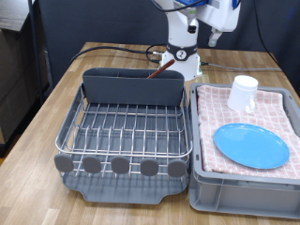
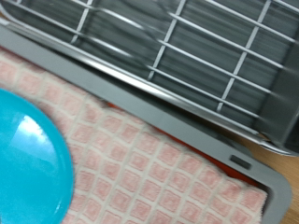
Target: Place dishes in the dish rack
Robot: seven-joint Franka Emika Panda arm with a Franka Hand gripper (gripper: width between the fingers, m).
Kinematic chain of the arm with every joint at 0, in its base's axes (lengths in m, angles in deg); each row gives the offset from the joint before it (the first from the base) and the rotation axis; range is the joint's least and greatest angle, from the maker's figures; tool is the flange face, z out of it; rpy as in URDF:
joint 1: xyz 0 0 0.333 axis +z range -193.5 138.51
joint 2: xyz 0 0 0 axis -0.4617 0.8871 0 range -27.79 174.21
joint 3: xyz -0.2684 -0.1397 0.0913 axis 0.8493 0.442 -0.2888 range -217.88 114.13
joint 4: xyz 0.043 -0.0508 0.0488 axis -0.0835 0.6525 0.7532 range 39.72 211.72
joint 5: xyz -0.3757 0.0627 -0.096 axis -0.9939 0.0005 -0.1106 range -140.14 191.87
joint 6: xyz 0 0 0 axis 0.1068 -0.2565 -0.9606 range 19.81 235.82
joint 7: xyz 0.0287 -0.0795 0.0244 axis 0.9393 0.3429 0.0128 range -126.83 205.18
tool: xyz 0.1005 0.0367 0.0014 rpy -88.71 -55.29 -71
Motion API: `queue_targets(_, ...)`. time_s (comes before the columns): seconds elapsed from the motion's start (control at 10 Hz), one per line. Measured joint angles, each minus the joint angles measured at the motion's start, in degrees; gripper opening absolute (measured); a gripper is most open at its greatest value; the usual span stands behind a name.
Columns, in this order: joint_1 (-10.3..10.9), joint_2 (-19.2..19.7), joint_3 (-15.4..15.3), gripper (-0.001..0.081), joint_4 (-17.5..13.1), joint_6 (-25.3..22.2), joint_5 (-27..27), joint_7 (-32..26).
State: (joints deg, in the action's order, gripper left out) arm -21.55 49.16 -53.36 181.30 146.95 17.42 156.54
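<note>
The silver wire dish rack (image 1: 127, 131) stands at the exterior view's left, with its tall grey caddy (image 1: 131, 89) at the back. The reddish-brown wooden spoon (image 1: 161, 68) leans out of the caddy. The light-blue plate (image 1: 251, 145) and the white cup (image 1: 244, 92) rest on the checked cloth in the grey crate. My gripper (image 1: 215, 38) hangs high above the crate's far end, near the cup, with nothing seen in it. The wrist view shows the plate's edge (image 2: 28, 159) and the rack's wires (image 2: 187, 47), but no fingers.
The grey crate (image 1: 202, 173) lined with red-and-white checked cloth (image 1: 272, 108) sits right against the rack; its rim (image 2: 159, 98) shows in the wrist view. The robot's base (image 1: 183, 56) and cables stand behind the caddy. A wooden table (image 1: 37, 131) carries everything.
</note>
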Motion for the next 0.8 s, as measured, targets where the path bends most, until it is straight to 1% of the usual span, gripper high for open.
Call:
queue_targets(0.4, 0.83, 8.62, -3.69, 0.0803, -6.97, 1.03, 0.18, 0.28)
queue_targets(0.6, 1.23, 11.12, -5.16, 0.0803, -8.52, 3.22, 0.93, 1.01)
queue_targets(0.8, 1.42, 12.3, -6.26, 0.0803, -8.78, 5.22, 2.15, 1.22)
